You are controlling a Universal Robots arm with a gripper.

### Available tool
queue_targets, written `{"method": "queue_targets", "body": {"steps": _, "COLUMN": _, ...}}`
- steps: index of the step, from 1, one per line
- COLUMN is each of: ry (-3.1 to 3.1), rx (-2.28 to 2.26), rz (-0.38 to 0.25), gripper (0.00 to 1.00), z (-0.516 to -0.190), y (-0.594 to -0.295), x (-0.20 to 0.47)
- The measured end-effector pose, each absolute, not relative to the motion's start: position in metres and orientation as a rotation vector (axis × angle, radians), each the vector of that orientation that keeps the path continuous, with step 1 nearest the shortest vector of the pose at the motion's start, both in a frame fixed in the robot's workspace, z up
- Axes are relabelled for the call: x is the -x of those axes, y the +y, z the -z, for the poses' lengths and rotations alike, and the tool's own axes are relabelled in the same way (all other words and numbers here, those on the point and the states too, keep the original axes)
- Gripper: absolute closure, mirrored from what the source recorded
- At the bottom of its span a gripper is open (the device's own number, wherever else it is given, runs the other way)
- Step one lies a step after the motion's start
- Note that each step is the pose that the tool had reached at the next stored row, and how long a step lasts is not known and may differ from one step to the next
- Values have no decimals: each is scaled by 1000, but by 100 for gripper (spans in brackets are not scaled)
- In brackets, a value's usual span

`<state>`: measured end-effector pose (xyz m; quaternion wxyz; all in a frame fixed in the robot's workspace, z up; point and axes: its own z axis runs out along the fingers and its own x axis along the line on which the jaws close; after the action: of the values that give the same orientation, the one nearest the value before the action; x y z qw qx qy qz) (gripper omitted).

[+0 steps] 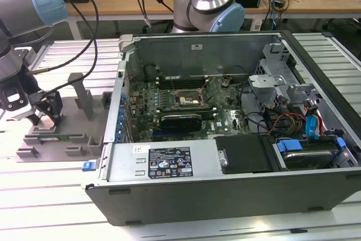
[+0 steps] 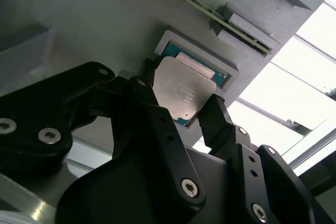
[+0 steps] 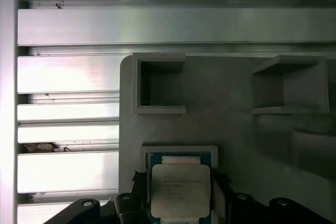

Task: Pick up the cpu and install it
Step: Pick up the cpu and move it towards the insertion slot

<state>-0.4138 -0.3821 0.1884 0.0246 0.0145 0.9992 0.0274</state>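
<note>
Second wrist view: fingers [image 2: 152, 106] pinching the cpu [image 2: 181, 90] in its nest

In both wrist views I am seeing the gripper [image 3: 180, 192] sitting low over the grey fixture plate [image 3: 236, 129]. Its two black fingers are bracketing the cpu, one against each of two opposite edges. As far as I can judge, they are pressing on those edges rather than standing off, so I am treating the chip as gripped. The cpu is lying flat, metal top up, inside the raised pale frame of its nest on the plate. I am not seeing any gap under it, so I am judging that it is not lifted yet.

In the exterior view the gripper [image 1: 49, 119] is working at the exterior view's left, down on the fixture plate. It is well apart from the open computer case [image 1: 225, 196], where the dark socket [image 1: 190, 99] is sitting in the middle of the motherboard.

I am reading this as the pick-up step, at the grasp itself, with the install not begun. In my judgement the move out of the nest is calling for a straight, level lift, so the chip's corners are not catching on the frame. It is also calling for a grip that is holding the chip square, since a tilted chip would be seating badly in the socket.
</note>
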Motion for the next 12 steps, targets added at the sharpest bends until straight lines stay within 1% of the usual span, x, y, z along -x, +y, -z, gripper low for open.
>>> {"method": "queue_targets", "body": {"steps": 12, "ry": 3091, "rx": -45, "rz": -87, "gripper": 40, "z": -186, "y": -381, "x": 415}}
